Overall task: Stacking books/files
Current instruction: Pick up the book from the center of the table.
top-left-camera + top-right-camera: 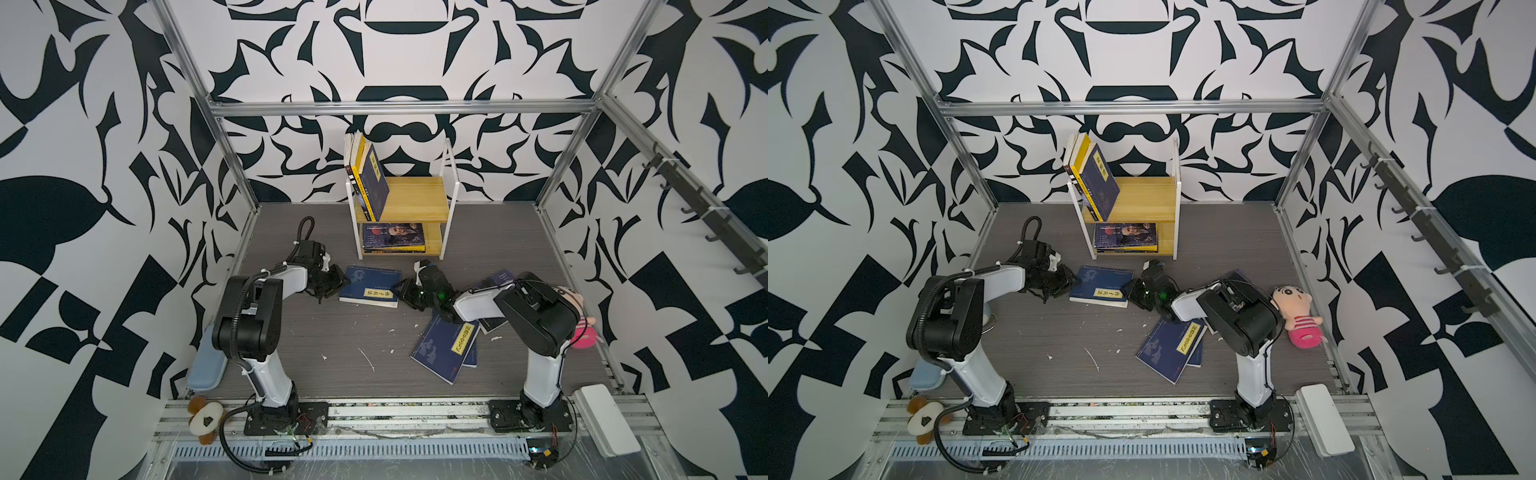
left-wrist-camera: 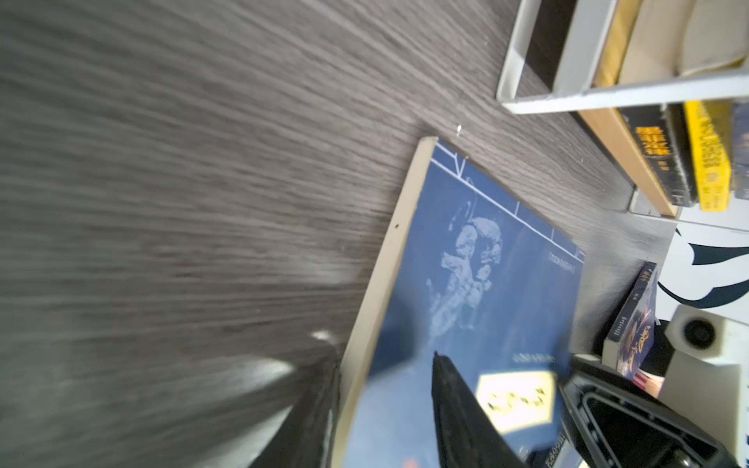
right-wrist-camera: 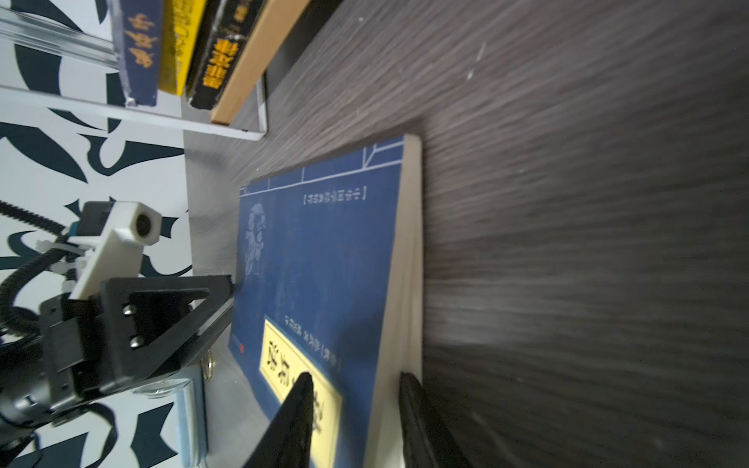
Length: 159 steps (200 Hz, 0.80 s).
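Observation:
A navy book with a yellow title label lies on the grey table in front of the shelf. My left gripper is at its left edge. One finger is over the cover and the other is beside the book's edge, not yet shut on it. My right gripper is closing on the opposite edge of the same book, with one finger on the yellow label and one under the pages. More navy books lie overlapped near the right arm.
A small wooden shelf stands behind, with books leaning on its top level and flat books below. There is a light-blue pencil case at front left, a white box at front right, a plush doll at the right and a plush bear on the rail.

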### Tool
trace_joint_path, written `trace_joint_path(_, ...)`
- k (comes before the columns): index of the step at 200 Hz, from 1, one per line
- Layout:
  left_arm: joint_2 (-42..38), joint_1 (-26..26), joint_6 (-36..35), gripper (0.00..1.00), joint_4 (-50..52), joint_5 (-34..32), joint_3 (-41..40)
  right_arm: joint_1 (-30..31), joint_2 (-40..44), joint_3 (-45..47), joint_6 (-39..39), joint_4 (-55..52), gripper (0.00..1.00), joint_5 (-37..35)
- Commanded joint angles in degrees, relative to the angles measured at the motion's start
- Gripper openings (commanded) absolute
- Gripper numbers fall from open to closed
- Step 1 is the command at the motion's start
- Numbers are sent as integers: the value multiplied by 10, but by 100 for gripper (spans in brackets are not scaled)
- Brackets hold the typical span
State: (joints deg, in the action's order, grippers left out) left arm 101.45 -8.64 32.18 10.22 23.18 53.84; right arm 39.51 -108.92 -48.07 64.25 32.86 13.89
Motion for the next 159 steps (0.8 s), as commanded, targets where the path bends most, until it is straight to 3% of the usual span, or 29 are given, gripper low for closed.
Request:
trace_joint_path(1,23,-16,11,42,21,13,-11,10,50,-31,6,57,37,46)
trace_joint_path(40,16,-16,6,42,20,9,-15,10,59,-31,19,76,32,53)
trace_joint_path(57,6,-16,-3,45,23,4,-16,9,60,-31,25,83,23,51)
trace_joint_path(75,-10,-16,-18,54,28,-10,-16,7,70,-31,26,83,12,51)
trace_joint_path(97,-42,-14,-57,75,48,-46,-9,0,96,-26,19,59,4,49)
trace_joint_path(125,-123,-4,-157,91,90,-80,16,-9,153,-24,-3,2,3,36)
trace_joint_path(140,-182,-4,-255,99,120,-78,37,-14,181,-25,-7,-24,4,23)
trace_joint_path(159,-245,-9,-367,100,151,-40,57,-19,207,-28,5,-41,4,12)
